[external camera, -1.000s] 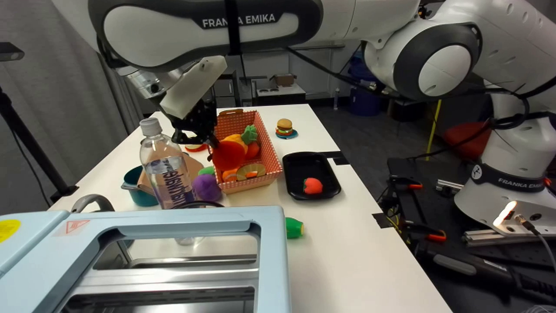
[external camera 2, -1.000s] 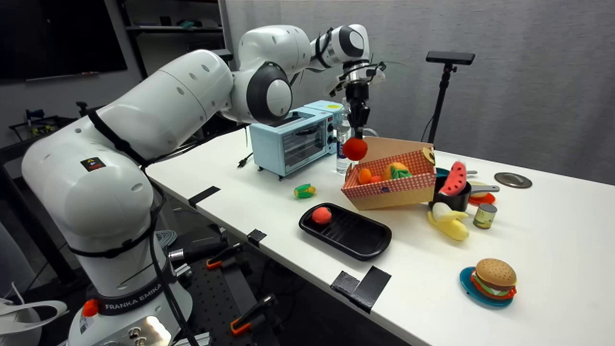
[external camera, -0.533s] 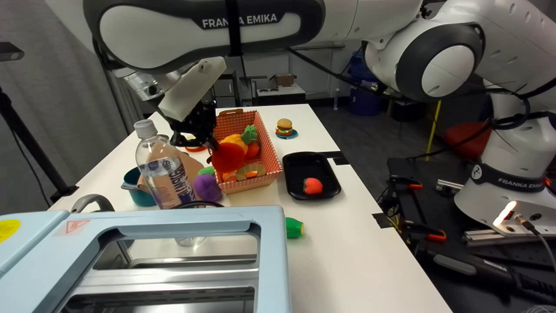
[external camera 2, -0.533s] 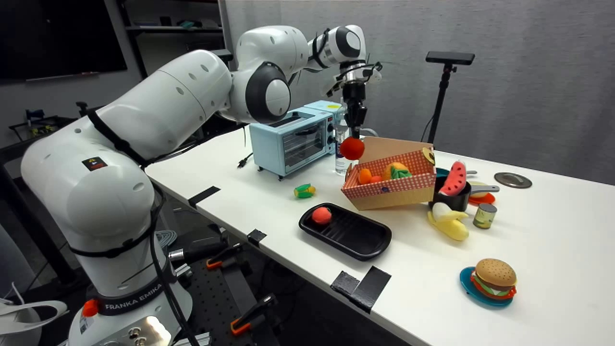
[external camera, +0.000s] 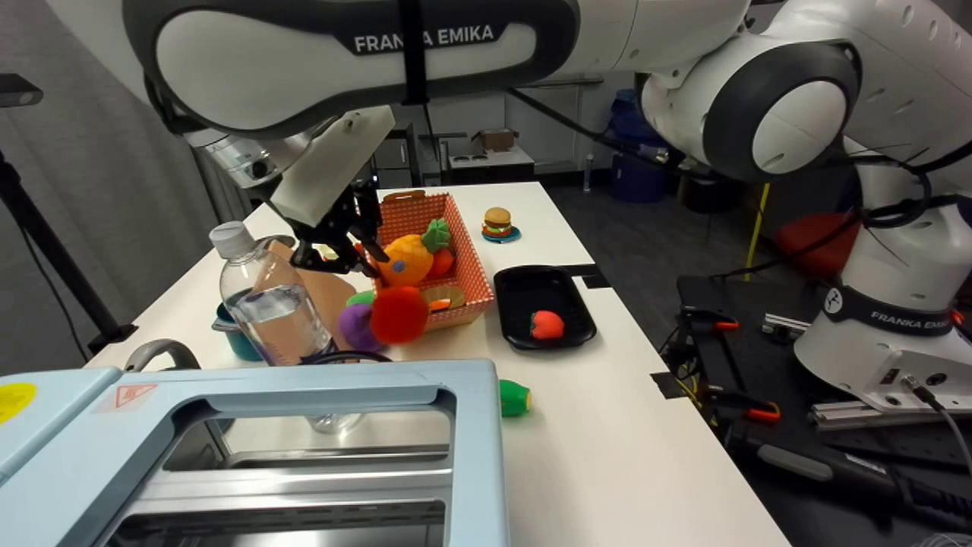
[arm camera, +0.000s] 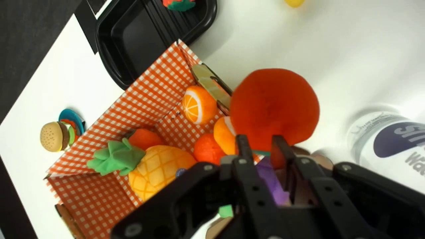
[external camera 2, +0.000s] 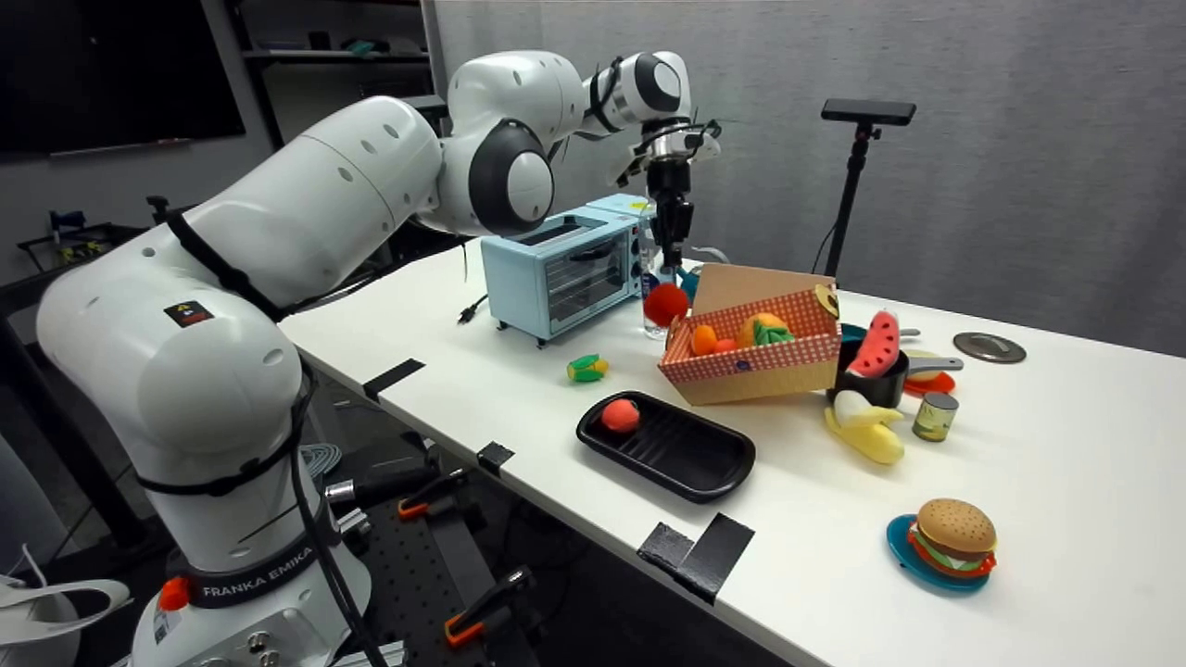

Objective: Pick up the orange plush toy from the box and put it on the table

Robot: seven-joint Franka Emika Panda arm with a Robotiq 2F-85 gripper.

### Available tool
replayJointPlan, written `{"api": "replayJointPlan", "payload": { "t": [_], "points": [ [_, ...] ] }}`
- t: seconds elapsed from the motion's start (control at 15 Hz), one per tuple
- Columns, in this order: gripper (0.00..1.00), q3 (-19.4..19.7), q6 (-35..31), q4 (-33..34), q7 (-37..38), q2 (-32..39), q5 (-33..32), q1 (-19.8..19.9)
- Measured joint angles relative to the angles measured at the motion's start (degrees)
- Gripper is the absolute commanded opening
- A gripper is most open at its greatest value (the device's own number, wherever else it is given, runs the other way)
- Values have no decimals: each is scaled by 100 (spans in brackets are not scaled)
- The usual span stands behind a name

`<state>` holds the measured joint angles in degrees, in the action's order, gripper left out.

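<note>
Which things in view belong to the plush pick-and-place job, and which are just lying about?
Job:
tool, slightly open
red-orange plush toy, just below it
box, the source
table, the target

Lying about:
black tray and red toy in it
pineapple plush in the box
toy burger
corn
banana
can
clear bottle
toaster oven

Soft, matt cloth is being shown by the red-orange plush ball [arm camera: 275, 103] and the plush pineapple [arm camera: 159, 169], paper-like cardboard by the box [arm camera: 152, 93]. A smooth finish is being shared by the counter [external camera 2: 1066, 445] and the glossier black tray [external camera 2: 686, 454]. Clear, glossy plastic is being seen in the bottle [external camera: 277, 315], smooth casing and shiny metal in the toaster oven [external camera: 304, 482].
</note>
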<state>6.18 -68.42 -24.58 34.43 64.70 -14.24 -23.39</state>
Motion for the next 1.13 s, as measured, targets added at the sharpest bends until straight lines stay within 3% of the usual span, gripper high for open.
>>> {"api": "replayJointPlan", "payload": {
  "t": [0.4,1.13],
  "points": [
    [99,24,78,-55,8,4,0,-21],
    [100,-41,224,-69,202,-3,25,-217]
  ]
}}
